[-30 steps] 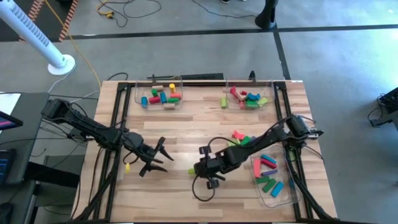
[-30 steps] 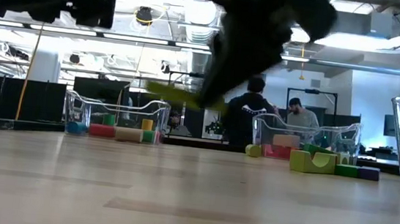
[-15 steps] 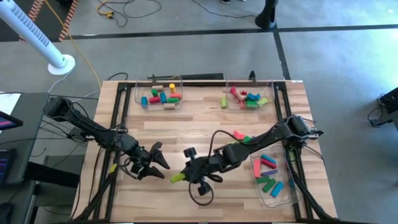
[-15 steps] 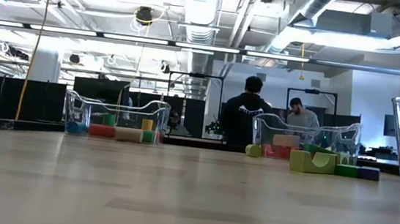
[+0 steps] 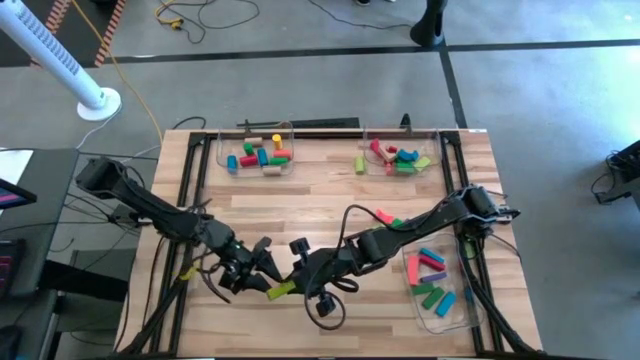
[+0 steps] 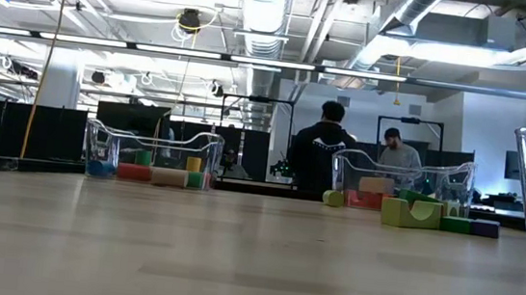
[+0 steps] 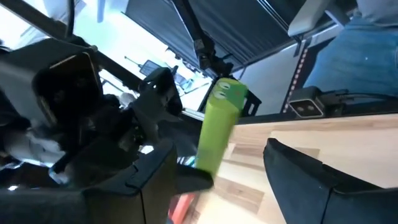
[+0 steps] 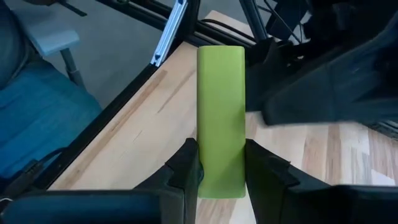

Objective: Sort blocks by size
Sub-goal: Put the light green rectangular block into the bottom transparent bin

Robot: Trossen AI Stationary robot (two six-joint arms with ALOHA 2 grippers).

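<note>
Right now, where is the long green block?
In the high view the green block is low on the table, left of centre, held by the right tool and pointing at the open left tool.

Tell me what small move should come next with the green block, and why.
Probably close the left tool on the green block. The right tool grips one end and holds the free end between the left tool's open fingers, like a handover.

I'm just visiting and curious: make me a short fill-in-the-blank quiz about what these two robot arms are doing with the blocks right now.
1. The right gripper is shut on a long ____ block.
2. The left gripper waits beside that block with its fingers ____.
3. Two clear trays sit along the table's far edge, and a third sits on the table's ____ side.

Missing words: green; open; right
</note>
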